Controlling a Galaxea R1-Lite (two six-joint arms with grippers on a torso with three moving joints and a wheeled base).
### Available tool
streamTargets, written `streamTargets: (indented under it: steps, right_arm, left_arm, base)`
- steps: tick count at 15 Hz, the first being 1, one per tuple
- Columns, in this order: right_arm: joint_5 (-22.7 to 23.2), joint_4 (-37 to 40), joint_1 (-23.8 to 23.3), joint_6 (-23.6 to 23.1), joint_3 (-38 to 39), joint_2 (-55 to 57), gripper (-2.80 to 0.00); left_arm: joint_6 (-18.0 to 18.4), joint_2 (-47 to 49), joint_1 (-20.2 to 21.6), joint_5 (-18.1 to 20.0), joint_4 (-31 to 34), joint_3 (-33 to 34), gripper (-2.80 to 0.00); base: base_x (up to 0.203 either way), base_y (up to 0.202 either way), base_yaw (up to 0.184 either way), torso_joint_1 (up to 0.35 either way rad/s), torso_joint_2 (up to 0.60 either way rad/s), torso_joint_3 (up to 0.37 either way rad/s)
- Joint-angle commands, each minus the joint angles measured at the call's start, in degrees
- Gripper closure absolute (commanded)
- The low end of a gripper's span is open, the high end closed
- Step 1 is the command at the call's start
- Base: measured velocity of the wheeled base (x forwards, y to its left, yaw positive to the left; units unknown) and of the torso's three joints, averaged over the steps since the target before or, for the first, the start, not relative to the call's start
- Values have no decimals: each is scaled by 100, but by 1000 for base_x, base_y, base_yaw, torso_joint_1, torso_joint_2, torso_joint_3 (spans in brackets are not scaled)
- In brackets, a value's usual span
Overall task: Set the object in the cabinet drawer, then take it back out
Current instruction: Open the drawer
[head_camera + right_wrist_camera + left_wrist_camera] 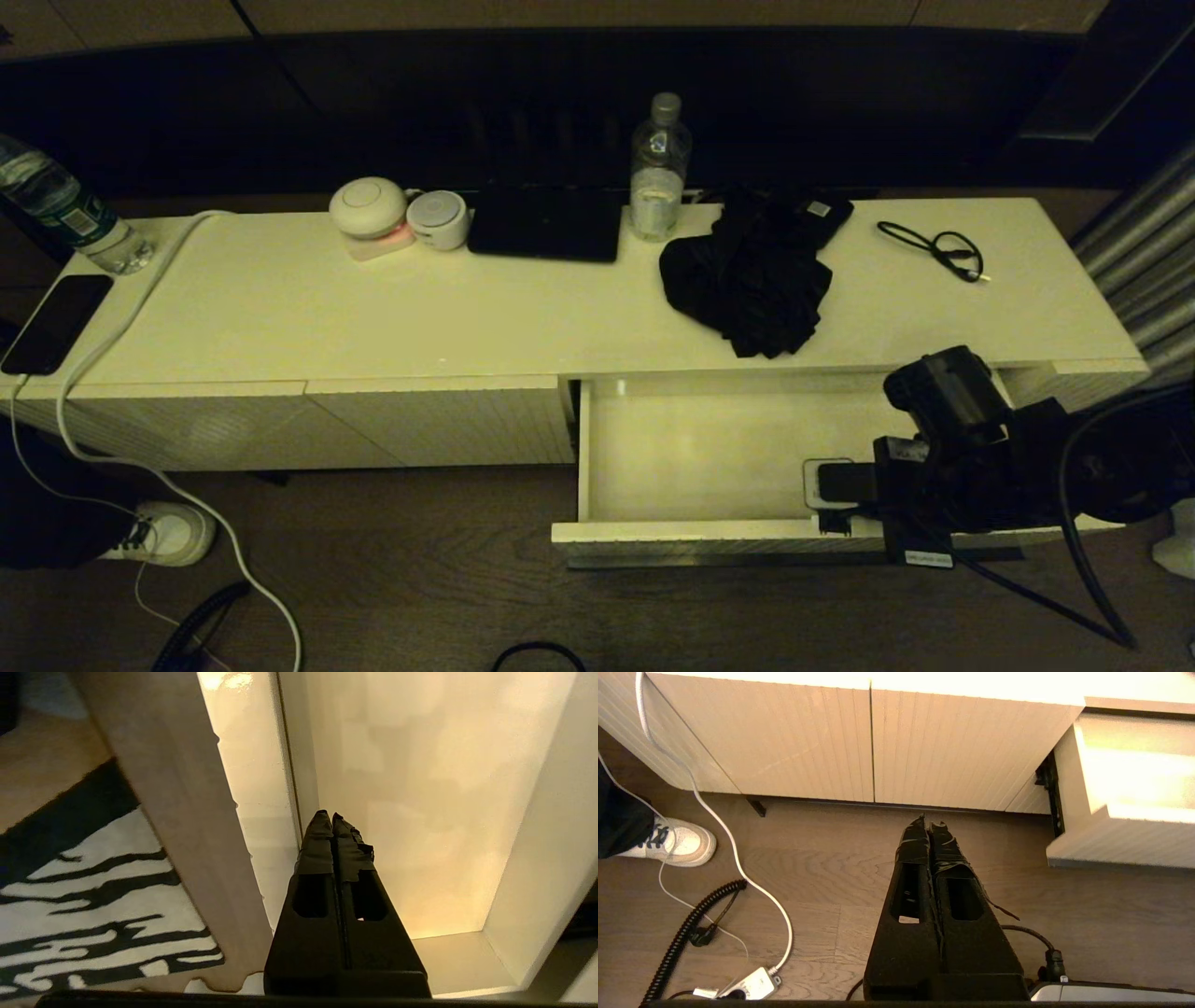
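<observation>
— 2 grippers to place; where?
— Right gripper point(331, 816) over the front right part of the cabinet drawer point(597, 448), close behind its front board; fingers point(320, 849) pressed flat together, holding nothing; seen from the head, mostly hidden under the dark arm. Left gripper point(930, 823) low beside the cabinet point(280, 308), over the wood floor point(808, 868), facing the ribbed panels point(784, 742); also closed tight, also empty.
— And the drawer?
— Pulled out from the right half of the cabinet; pale inside; ribbed front toward the robot.
— The object?
— Not in the drawer; lying crumpled on the cabinet top, behind the drawer opening, near the front edge; black fabric bundle point(747, 275), well apart from both grippers.
— Around it?
— Just beside a clear water bottle point(660, 168) to its left; touching or overlapping a small black device point(822, 213) with a pale label at its back right, cannot tell which; a thin black cable point(938, 247) further right, apart. Further left: a flat black slab point(546, 224); 2 round white gadgets point(369, 207); a second bottle point(65, 210); a dark phone point(56, 322) at the far left end, with a white cord point(121, 327) trailing down to the floor.
— Below?
— A white sneaker point(684, 842) on the floor, left of the cabinet front.
</observation>
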State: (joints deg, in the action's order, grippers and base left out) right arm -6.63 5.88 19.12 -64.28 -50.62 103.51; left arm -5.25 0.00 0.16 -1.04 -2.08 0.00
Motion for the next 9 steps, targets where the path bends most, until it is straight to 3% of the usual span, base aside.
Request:
streamTargets:
  steps: [1, 9]
  right_arm:
    - [21, 44, 159, 16, 249, -127, 0]
    - [27, -22, 241, 78, 704, -356, 0]
  left_arm:
    - [-2, -9, 2, -2, -2, 0, 0]
    - [-2, -9, 2, -2, -2, 0, 0]
  base:
    - [0, 0, 0, 0, 0, 0]
    - [0, 0, 0, 0, 0, 0]
